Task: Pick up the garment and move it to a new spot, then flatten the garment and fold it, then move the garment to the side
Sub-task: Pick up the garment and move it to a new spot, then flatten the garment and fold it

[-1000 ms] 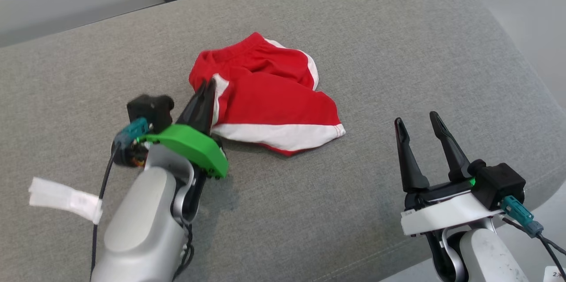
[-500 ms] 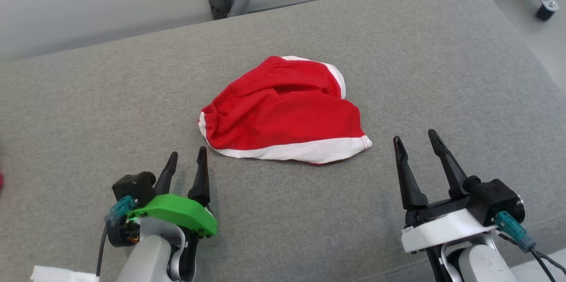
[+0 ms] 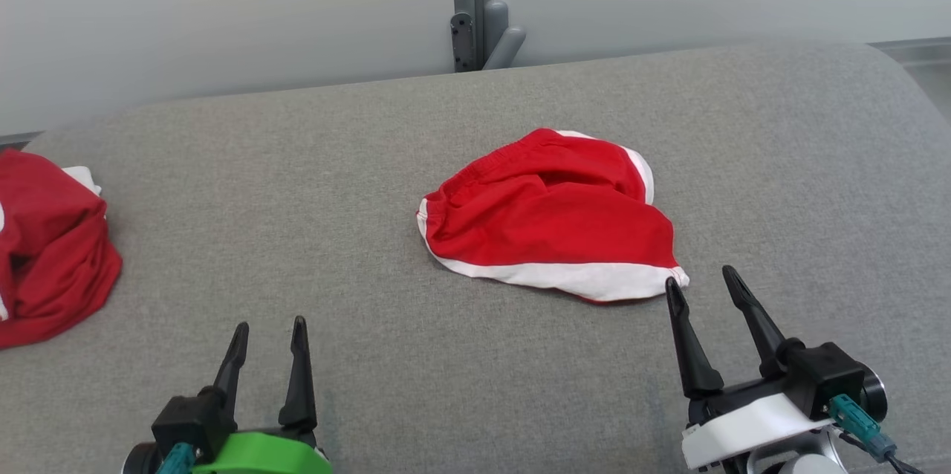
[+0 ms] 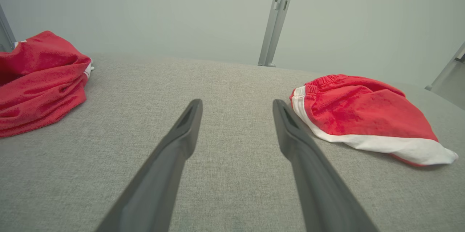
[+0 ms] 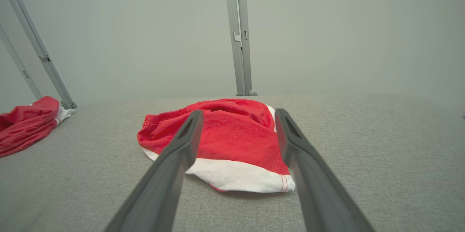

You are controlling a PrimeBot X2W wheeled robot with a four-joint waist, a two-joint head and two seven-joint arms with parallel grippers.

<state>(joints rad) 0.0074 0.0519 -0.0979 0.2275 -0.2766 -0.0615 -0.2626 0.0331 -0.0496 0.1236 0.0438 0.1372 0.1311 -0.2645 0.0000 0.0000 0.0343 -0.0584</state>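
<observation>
My jaws stand wide on both sides and hold nothing: my left gripper (image 3: 269, 324) hangs high over bare grey fabric, my right gripper (image 3: 700, 277) sits just short of the shorts.

Under both is one broad grey cushion (image 3: 297, 184), with one pale wall (image 3: 186, 13) behind its far edge and one grey metal post (image 3: 464, 6) rising at the middle of that wall.

I count two red garments. The bigger heap to my eye is the crumpled red pile (image 3: 52, 251) at the cushion's far left edge, well apart from either gripper.

The shorts (image 3: 550, 218), red with white trim, lie loosely flattened near the middle of the cushion, waistband toward the wall and the white hem toward me. They are ahead of and to the right of my left gripper, with open cushion between. From my right wrist the shorts (image 5: 236, 137) lie straight ahead, seen in the gap between my two fingers. In the head view the tip of the inner right finger (image 3: 687, 340) meets the white hem's corner; I cannot tell if it touches.
</observation>
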